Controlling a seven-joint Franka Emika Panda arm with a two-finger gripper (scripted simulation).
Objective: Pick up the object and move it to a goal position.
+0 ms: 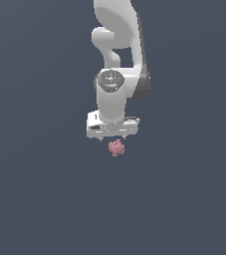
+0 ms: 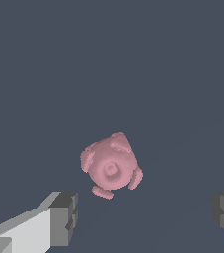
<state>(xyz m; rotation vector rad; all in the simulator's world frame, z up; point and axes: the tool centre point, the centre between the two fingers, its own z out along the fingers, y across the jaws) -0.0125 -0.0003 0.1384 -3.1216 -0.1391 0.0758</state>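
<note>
Plain dark floor (image 1: pixel 30 199) on every side, with free room all around. Gripper (image 2: pixel 143 217) with jaws wide apart, holding nothing. Pink object (image 2: pixel 110 165) on the floor, not touched, lying toward 11 o'clock from the gap between the grey fingertips (image 2: pixel 64 217) in the wrist view.
</note>
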